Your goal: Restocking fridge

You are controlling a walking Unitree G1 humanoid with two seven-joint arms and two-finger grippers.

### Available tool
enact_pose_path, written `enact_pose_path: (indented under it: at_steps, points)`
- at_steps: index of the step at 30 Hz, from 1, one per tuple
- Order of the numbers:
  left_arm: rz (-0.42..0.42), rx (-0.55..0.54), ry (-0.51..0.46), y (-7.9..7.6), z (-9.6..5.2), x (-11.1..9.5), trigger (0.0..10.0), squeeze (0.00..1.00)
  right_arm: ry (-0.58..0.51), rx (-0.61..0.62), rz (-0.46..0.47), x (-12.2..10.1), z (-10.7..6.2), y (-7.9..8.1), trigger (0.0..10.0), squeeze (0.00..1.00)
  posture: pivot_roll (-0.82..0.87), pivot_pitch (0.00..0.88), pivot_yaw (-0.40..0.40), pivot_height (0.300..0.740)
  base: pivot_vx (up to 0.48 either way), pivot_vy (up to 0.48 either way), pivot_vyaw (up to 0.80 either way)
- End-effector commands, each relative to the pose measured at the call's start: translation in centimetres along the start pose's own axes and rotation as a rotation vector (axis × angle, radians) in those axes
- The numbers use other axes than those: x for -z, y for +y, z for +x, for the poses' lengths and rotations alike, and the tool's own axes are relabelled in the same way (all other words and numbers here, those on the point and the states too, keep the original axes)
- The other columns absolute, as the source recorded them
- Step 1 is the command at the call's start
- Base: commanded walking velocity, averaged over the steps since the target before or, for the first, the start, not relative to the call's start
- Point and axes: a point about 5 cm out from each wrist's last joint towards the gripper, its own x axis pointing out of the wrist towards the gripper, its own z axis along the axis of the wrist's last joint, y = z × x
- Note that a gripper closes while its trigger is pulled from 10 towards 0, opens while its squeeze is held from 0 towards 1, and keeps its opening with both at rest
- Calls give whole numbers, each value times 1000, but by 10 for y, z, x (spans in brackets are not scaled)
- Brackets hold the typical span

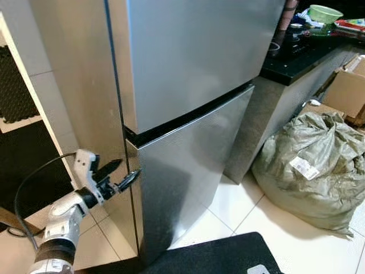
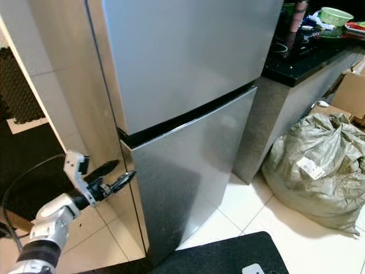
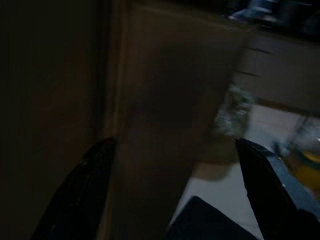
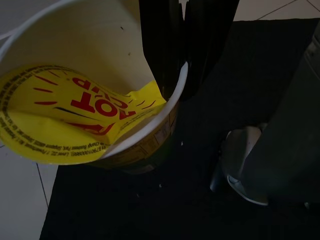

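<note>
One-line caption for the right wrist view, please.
Right end effector pinching the rim of a white cup with a peeled-back yellow lid, above a dark mat.

Fridge point(image 1: 188, 85): brushed silver metal doors – smooth, semi-gloss. Countertop point(image 1: 302, 54) at 2 o'clock: glossy black. Floor point(image 1: 268, 222): glossy pale tiles; floor mat point(image 1: 222, 257) at 6 o'clock: matt black. Sack point(image 1: 313, 165) at 3 o'clock: coarse woven plastic. Cup point(image 4: 85, 90): smooth white inside, yellow printed peeled lid – slightly glossy.

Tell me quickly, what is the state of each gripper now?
Left gripper: open, at the fridge door edge.
Right gripper: shut on the cup rim.
</note>
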Motion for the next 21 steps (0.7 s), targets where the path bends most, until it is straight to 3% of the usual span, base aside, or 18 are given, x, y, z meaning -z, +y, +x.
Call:
enact_pose_path:
  at_steps: [1,15,17,19,21]
  points:
    - [29,65,14,-3,6,-6,10000,0,10,3,7,3,0,0,10000,0,-46,0,-39,740,0,0,0]
    - [48,65,64,-7,11,-3,10000,0,10,5,14,4,0,1,10000,0,-54,0,-36,740,0,0,0]
    - [20,121,68,-23,25,6,10000,0,13,3,16,6,0,1,10000,0,-55,0,-35,740,0,0,0]
    - [10,140,69,-28,28,7,10000,0,14,3,16,6,0,1,10000,0,-55,0,-35,740,0,0,0]
    - [-11,229,97,-47,40,15,10000,0,15,2,18,6,0,2,10000,0,-57,0,-34,740,0,0,0]
